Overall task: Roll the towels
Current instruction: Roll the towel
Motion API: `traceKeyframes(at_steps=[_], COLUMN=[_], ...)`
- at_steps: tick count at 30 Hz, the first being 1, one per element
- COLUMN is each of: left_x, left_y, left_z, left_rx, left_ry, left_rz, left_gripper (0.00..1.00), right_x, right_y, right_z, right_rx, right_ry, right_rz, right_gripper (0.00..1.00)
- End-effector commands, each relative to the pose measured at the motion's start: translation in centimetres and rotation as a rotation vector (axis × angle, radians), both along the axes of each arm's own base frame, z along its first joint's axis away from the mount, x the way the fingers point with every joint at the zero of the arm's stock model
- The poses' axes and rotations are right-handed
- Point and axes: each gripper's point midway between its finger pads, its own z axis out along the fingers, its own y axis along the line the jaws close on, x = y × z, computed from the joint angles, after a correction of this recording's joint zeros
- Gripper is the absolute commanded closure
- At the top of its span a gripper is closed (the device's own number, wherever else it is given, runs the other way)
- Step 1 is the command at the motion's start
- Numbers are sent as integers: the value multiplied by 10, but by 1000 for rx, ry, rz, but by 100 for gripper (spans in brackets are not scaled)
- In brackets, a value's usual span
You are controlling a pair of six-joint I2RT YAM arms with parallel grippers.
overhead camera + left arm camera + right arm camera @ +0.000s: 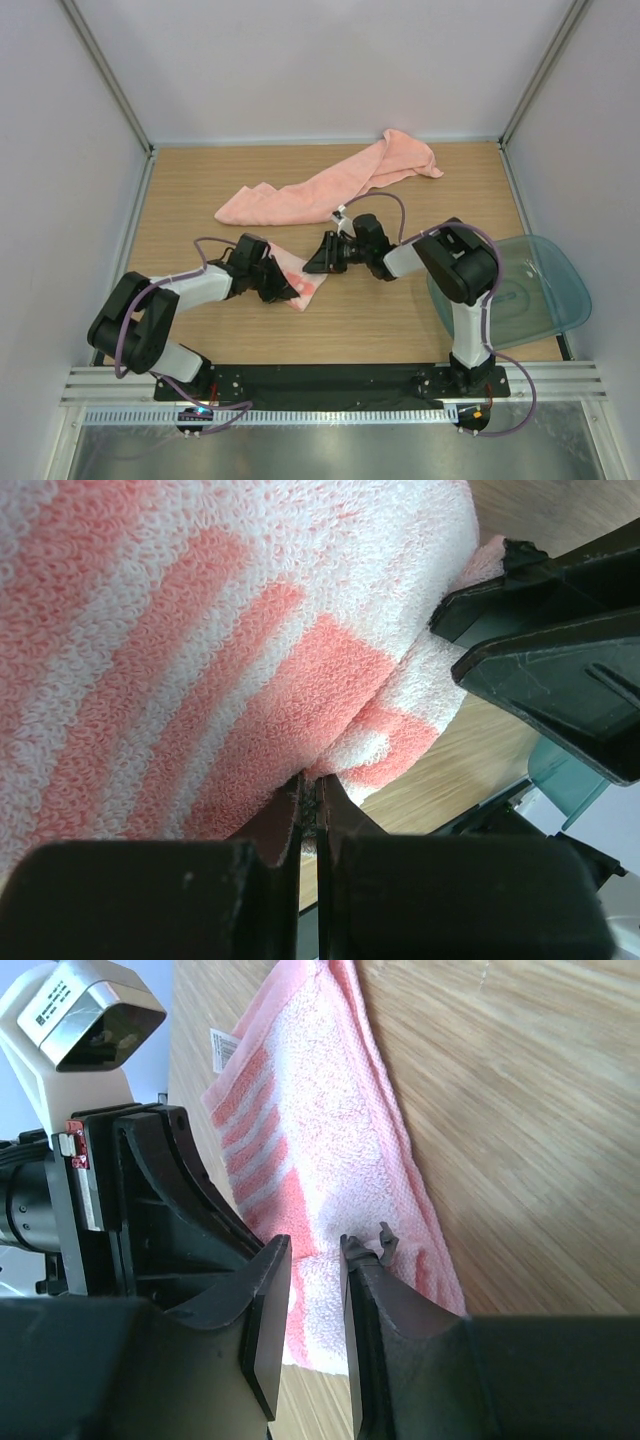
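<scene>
The smaller striped towel (303,284) lies partly folded on the wooden table between the two grippers. My left gripper (284,284) is shut on its edge; in the left wrist view the pink and whitish terry (200,650) fills the left and upper part of the frame and a fold is pinched between the jaws (311,792). My right gripper (314,263) hovers just right of it, with its jaws a little apart over the striped towel's (330,1150) near end and nothing clamped between them (315,1260). The long plain towel (330,186) lies stretched out along the back of the table.
A translucent teal-grey tray (545,290) sits at the right edge beside the right arm. White walls with metal posts enclose the table on three sides. The two grippers are close together, and the right one's fingers (545,655) show in the left wrist view.
</scene>
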Motion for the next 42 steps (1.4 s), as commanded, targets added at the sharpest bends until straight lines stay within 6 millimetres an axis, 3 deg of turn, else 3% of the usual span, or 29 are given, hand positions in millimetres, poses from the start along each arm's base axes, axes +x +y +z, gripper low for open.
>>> traceKeyframes(at_steps=[1, 2, 3, 8, 9, 11, 13, 14, 16, 17, 19, 20, 23, 26, 31, 42], left_x=[-27, -26, -26, -26, -26, -25, -25, -24, -24, -23, -23, -23, -23, -24, -27, -34], left_y=[27, 27, 26, 24, 23, 22, 22, 21, 20, 19, 19, 18, 17, 16, 17, 17], left_z=[-33, -33, -33, -27, -25, -22, -22, -21, -21, -20, -21, -20, -18, -18, -19, -22], left_rx=[129, 127, 123, 101, 94, 87, 82, 80, 74, 68, 65, 58, 50, 41, 41, 23], left_ry=[103, 106, 105, 99, 96, 91, 91, 91, 90, 87, 87, 83, 80, 84, 90, 98], left_rz=[8, 10, 10, 18, 20, 25, 26, 26, 29, 30, 34, 35, 35, 34, 34, 22], left_gripper=[100, 100, 100, 100, 100, 100, 100, 100, 100, 100, 100, 100, 100, 100, 100, 100], right_x=[20, 33, 35, 70, 83, 84, 80, 70, 52, 37, 15, 1, -32, -53, -58, -37], right_y=[-14, -18, -27, -68, -84, -98, -106, -110, -107, -110, -103, -104, -87, -71, -51, -21], right_z=[-8, 4, -2, 20, 35, 48, 73, 71, 82, 69, 71, 59, 52, 40, 25, -13], right_rx=[-53, -64, -129, -350, -334, -329, -315, -320, -267, -257, -177, -156, -102, -111, -108, -113], right_ry=[-47, -102, -87, -152, -159, -142, -175, -156, -128, -84, -24, -9, 14, 27, 48, 88], right_rz=[-61, -89, -108, -218, -266, -295, -315, -309, -289, -280, -266, -259, -208, -167, -142, -150], right_gripper=[66, 66, 66, 67, 67, 67, 64, 60, 59, 59, 58, 56, 45, 33, 28, 32])
